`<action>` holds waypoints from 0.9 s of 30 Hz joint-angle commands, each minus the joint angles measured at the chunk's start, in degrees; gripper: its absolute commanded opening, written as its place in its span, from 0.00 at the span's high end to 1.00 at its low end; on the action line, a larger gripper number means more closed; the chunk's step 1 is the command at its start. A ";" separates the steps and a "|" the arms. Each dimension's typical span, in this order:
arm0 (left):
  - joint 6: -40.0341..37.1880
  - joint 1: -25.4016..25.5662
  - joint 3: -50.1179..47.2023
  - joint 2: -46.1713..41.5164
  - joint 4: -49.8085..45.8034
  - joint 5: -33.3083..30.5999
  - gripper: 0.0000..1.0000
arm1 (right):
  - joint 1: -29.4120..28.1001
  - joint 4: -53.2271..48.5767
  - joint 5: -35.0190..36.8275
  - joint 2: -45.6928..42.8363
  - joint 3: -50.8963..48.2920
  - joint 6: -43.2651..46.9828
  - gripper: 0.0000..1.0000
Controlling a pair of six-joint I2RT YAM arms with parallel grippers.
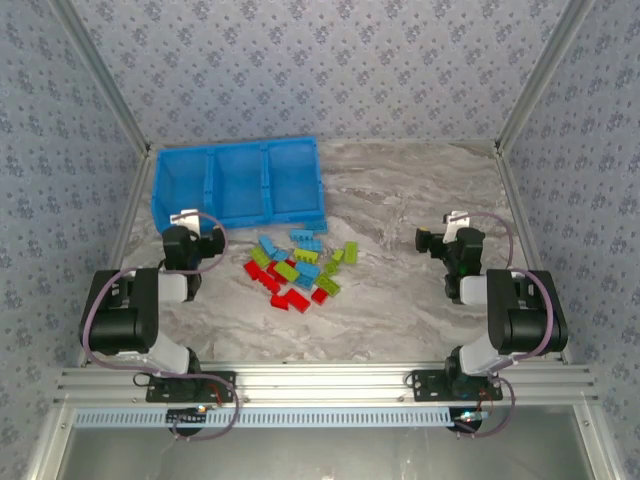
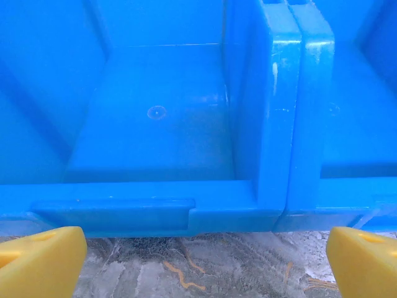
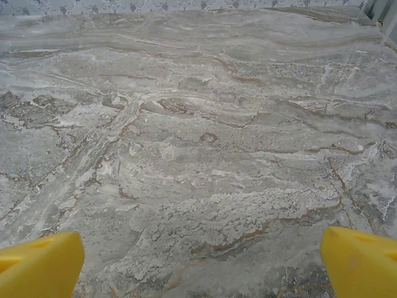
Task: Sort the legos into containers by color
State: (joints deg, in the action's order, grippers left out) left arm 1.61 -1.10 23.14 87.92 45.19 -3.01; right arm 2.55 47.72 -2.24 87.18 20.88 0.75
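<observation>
A: Where are the small red, light-blue and lime plastic legos [image 1: 298,268] lying?

B: Heaped just before the bright blue three-compartment plastic tray [image 1: 240,182]. The left gripper [image 2: 203,264] and right gripper [image 3: 201,264] are hanging spread, holding nothing; I'd be isolating an edge one.

Left jaws apart; right jaws apart

A grey marble-patterned tabletop [image 1: 410,200] lies between floral-papered walls [image 1: 330,70], with an aluminium rail [image 1: 330,379] along its near edge.
</observation>
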 commanded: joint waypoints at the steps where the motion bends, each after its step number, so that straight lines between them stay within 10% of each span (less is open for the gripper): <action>1: -0.01 0.11 0.50 -0.08 1.39 0.28 0.01 | 0.16 -0.71 0.26 0.04 1.08 0.70 0.00; 21: -1.72 2.23 -0.24 -1.94 1.35 -2.39 0.01 | -0.39 -4.57 4.84 -7.72 -0.24 -0.78 0.00; 24: -1.52 4.43 -2.22 -10.08 -2.39 -7.50 0.02 | -0.99 -29.36 12.71 -21.08 5.02 -13.10 0.00; 27: 6.73 5.67 5.31 -21.63 -27.98 -9.20 0.01 | -0.94 -53.79 9.67 -30.79 11.72 -27.37 0.00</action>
State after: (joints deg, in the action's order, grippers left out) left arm 2.68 3.70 22.41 75.11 34.11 -8.21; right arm 1.74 19.03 5.67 63.11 26.89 -11.64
